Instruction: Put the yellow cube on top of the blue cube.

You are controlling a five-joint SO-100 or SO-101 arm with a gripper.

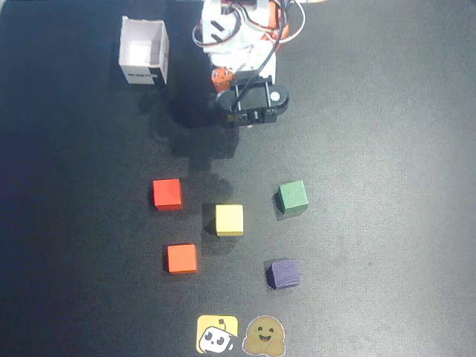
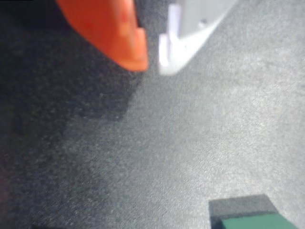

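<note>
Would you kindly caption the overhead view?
Folded arm behind five cubes: red, yellow, green, orange, purple.

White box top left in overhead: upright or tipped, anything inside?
Upright and apparently empty. The white box shows its open top to the overhead camera, with only white inner walls and floor visible.

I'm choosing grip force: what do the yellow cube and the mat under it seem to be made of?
The yellow cube looks like painted wood or plastic, hard and matte: even colour, sharp edges, no glare. The mat looks like dark felt or fabric; the wrist view shows a fine fuzzy grain.
</note>
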